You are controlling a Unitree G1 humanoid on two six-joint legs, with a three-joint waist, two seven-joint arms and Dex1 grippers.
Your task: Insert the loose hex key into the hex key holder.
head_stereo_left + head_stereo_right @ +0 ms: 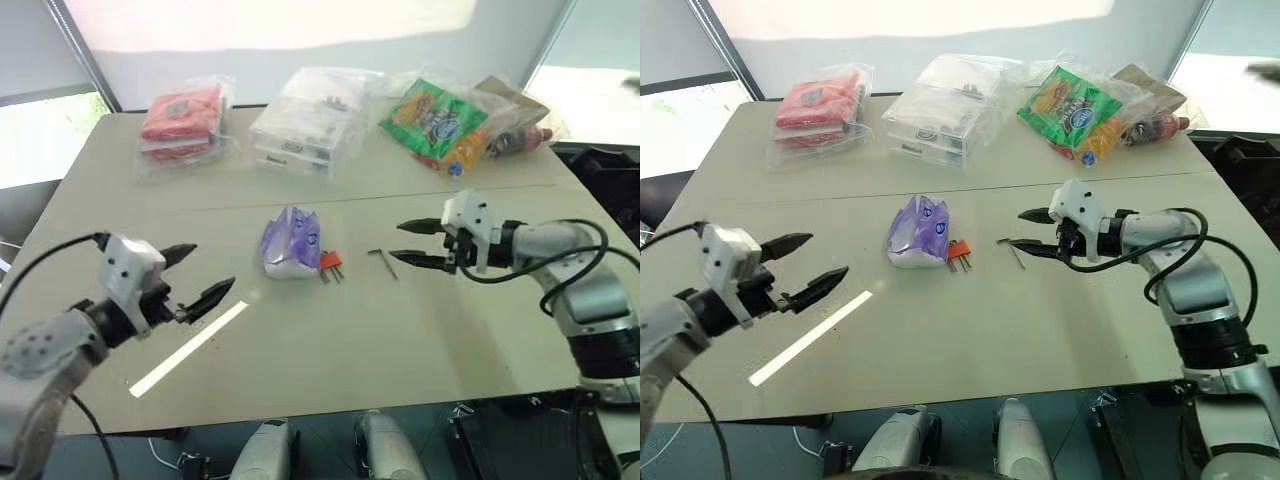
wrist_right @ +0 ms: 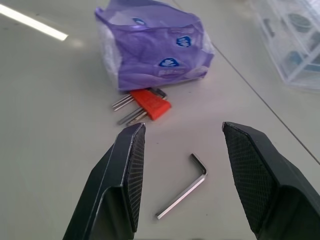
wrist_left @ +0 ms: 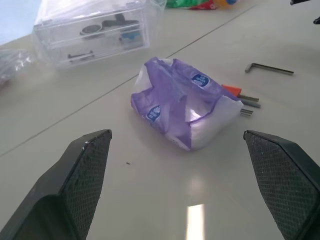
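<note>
Right gripper (image 2: 182, 145) level (jaws apart), over loose hex key (image 2: 182, 192)

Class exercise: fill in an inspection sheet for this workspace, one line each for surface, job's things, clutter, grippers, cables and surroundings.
Surface: beige table, bright light stripe on it.
Job's things: loose hex key lying flat, apart from the hex key holder, which lies against the purple packet.
Clutter: red packets, clear plastic box, green snack bag along the far edge.
Grippers: left gripper open, empty; right gripper open, fingers well above the table.
Cables: black cables along both arms.
Surroundings: bright windows behind.
</note>
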